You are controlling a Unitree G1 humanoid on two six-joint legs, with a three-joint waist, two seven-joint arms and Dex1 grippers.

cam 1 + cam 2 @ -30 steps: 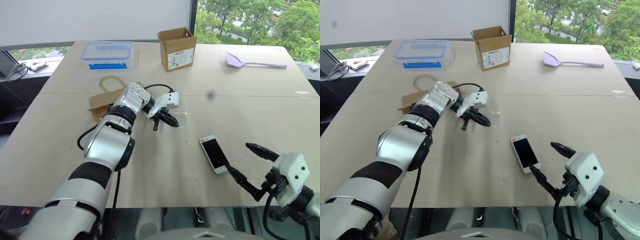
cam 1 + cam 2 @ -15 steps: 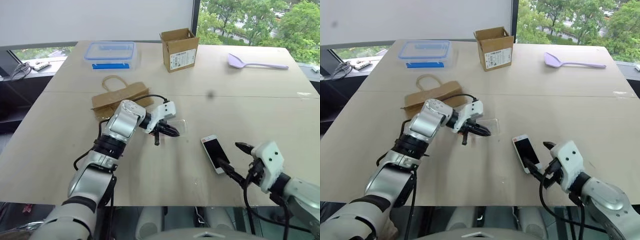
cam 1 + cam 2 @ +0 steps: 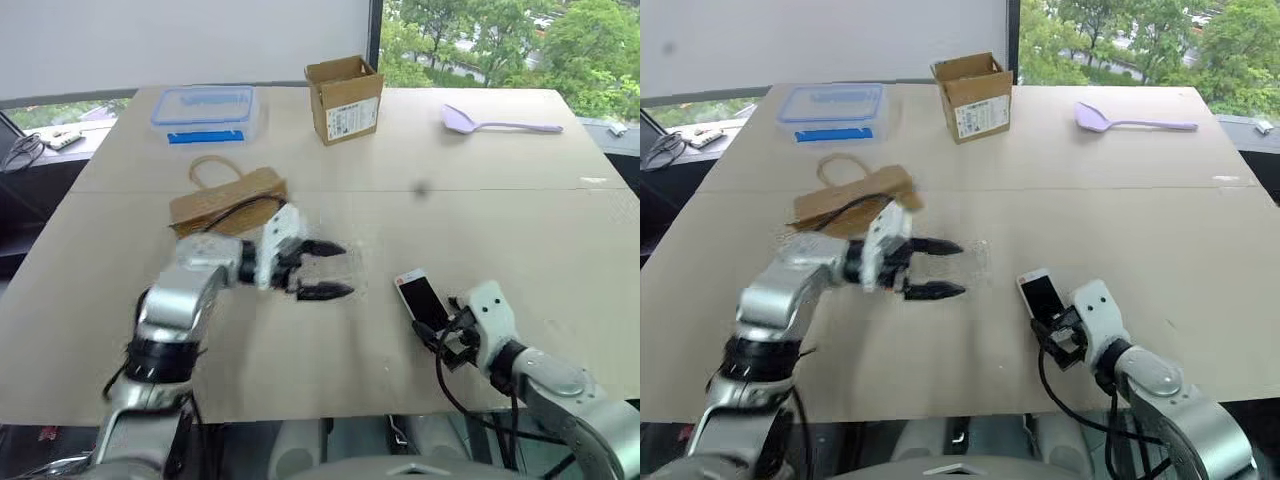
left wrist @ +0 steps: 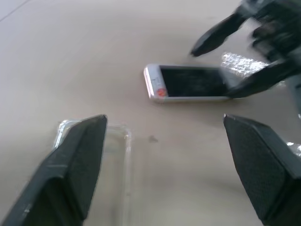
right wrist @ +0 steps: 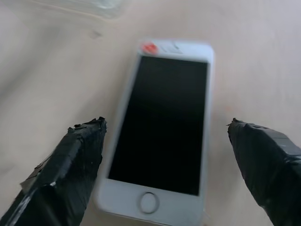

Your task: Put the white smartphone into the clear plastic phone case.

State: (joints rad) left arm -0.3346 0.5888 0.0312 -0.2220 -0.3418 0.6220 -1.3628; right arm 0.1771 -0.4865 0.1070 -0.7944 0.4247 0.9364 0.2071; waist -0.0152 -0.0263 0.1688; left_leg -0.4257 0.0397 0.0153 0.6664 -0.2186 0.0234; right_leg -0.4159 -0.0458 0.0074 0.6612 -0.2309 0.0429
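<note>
A: Where is the white smartphone [image 3: 419, 298]?
B: Flat on the table [image 3: 520, 215], screen up, near the front edge on the robot's right. Its long axis runs from the near right toward the far left, with the home button at the near end.
A: And the right gripper [image 5: 171, 160]?
B: Spread wide, one finger on each long side of the phone, gripping nothing.
A: The clear plastic phone case [image 4: 113, 155]?
B: Lying flat to the phone's left, apart from it, just beyond the left gripper [image 3: 322, 270], whose fingers stand apart and empty. Behind that lies a brown paper bag [image 3: 225, 198].
</note>
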